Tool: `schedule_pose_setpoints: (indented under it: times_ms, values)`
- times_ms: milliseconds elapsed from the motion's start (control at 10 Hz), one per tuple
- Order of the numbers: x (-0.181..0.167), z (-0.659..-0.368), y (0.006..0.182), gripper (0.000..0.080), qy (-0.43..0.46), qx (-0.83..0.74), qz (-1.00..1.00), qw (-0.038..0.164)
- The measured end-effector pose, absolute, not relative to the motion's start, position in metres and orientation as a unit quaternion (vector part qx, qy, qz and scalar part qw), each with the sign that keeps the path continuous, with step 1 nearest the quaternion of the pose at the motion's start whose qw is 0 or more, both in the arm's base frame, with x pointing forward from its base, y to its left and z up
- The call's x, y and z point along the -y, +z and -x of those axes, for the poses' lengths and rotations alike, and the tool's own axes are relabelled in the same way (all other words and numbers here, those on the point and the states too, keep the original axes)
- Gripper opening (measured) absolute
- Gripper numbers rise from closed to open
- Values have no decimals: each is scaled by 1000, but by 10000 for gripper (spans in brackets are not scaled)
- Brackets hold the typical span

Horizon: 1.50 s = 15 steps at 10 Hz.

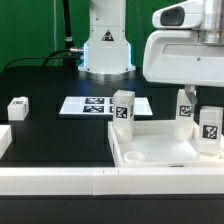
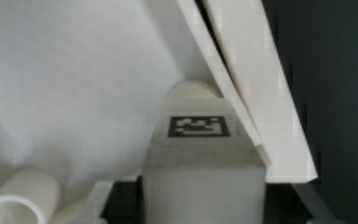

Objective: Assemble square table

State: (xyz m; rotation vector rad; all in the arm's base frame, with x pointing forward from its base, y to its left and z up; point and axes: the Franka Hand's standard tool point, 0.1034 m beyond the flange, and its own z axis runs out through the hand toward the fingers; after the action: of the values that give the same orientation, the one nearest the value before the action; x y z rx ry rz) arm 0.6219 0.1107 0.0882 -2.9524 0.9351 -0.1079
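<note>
The square table slab (image 1: 150, 152) lies underside up at the exterior view's lower right. My gripper (image 1: 187, 97) is shut on a white tagged leg (image 1: 185, 107) held upright at the slab's near right corner. In the wrist view the leg (image 2: 201, 150) sits between my dark fingers (image 2: 123, 203), next to the slab's raised rim (image 2: 247, 80) and over its recessed floor (image 2: 69, 90). A second leg (image 1: 210, 128) stands in the slab's right side. A third leg (image 1: 122, 106) stands at its far left corner. A fourth leg (image 1: 17, 107) lies apart on the exterior view's left.
The marker board (image 1: 85, 104) lies behind the slab, before the robot base (image 1: 105, 50). Long white border rails run along the front (image 1: 60, 181) and the left edge (image 1: 4, 140). A round socket (image 2: 16, 200) shows in the wrist view.
</note>
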Motion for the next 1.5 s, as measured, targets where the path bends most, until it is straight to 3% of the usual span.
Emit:
schedule_pose_setpoints:
  times_ms: [600,700,800,900,1000,1100,1500]
  values:
    - [-114,-623,87,284,-23,-513,858,27]
    - [-114,-623,87,358,-23,-501,864,27]
    - [-114,-622,87,358,-23,-489,872,25]
    - [-115,-622,87,539,-23,-478,877,24]
    - [-118,-621,87,539,-25,-451,892,19]
    - [-120,-621,87,629,-29,-399,916,14]
    - [-118,-622,87,649,-32,-279,960,8]
